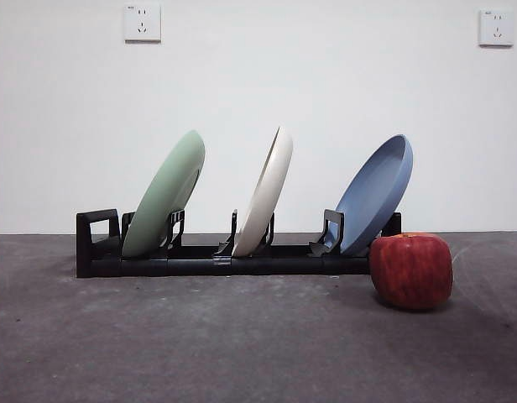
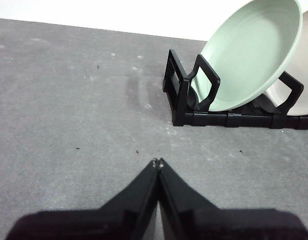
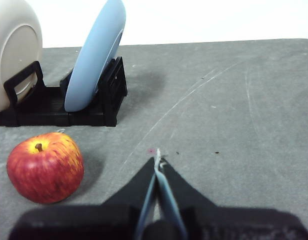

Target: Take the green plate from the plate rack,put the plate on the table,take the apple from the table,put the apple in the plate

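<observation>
Your pale mint-green round plate (image 1: 164, 197) leans in the long black plastic rack (image 1: 216, 262); the blocky red apple (image 1: 410, 270) sits on the dark grey bench (image 1: 200, 344). Both arms' fingers (image 2: 158, 162) (image 3: 157, 159) are pressed together, empty.

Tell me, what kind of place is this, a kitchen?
Probably not a kitchen; more likely a test bench. A bare grey table against a plain white wall with power sockets holds only a plate rack and an apple.

Plain white wall (image 1: 258, 101) behind, two white sockets (image 1: 142, 23) high up, evenly lit; dark grey mottled bench (image 1: 200, 344) below, faintly scuffed.
</observation>
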Motion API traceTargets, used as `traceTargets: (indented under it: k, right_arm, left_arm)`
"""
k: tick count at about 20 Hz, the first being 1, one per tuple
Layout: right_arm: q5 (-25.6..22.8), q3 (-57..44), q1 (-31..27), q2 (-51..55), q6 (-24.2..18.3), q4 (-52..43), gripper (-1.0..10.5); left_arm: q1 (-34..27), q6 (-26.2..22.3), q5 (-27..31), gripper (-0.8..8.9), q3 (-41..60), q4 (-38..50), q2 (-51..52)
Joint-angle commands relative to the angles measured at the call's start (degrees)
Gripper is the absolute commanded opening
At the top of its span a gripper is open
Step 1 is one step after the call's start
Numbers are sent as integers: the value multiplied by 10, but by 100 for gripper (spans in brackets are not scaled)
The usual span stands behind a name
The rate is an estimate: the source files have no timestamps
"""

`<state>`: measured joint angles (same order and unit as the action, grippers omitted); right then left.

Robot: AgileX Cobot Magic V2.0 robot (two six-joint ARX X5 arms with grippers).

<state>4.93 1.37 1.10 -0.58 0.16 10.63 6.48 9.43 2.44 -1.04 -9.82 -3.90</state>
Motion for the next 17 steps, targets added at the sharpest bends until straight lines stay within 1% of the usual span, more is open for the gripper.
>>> traceTargets:
  k: [1,11,15,16,17]
  right_arm:
    - [-1,-5,0,0,-3,-3,1]
    - [0,-5,0,0,-3,-3,1]
    - [2,-5,0,0,0,-3,1]
    - [2,-5,0,0,17,-3,1]
    - [2,-5,0,0,46,-3,1]
  left_arm:
    - [-2,-7,1,-4,4,4,0]
    - [-2,-7,1,-4,4,5,0]
    - [-2,-7,1,-4,4,19,0]
    - [-2,-6,1,-4,4,23,0]
    - [-2,-3,1,-3,4,31,0]
